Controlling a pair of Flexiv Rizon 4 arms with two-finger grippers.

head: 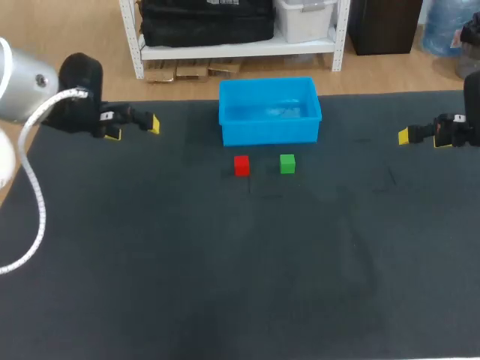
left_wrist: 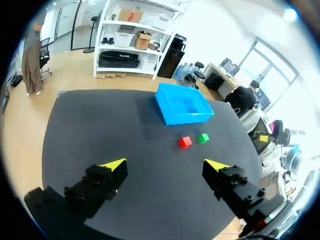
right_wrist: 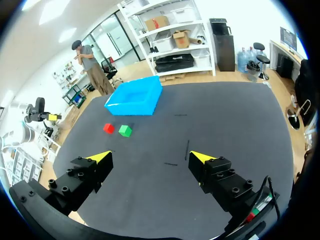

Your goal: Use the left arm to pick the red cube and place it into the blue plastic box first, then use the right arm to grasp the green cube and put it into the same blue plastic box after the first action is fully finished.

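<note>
A red cube [head: 241, 166] and a green cube [head: 287, 163] sit side by side on the dark mat, just in front of the blue plastic box [head: 270, 110], which looks empty. My left gripper [head: 133, 125] hovers open at the far left of the table, well away from the cubes. At the far right edge my right gripper [head: 420, 135] is open too. From the left wrist, the red cube [left_wrist: 185, 142] and green cube [left_wrist: 203, 138] lie far ahead of the open gripper [left_wrist: 167, 163], before the box [left_wrist: 183, 104]. The right wrist view shows the red cube [right_wrist: 108, 128], green cube [right_wrist: 125, 131] and box [right_wrist: 135, 95] ahead of its open gripper [right_wrist: 150, 155].
The dark mat [head: 225, 270] covers the whole table. A white cable [head: 34, 202] hangs from my left arm along the left edge.
</note>
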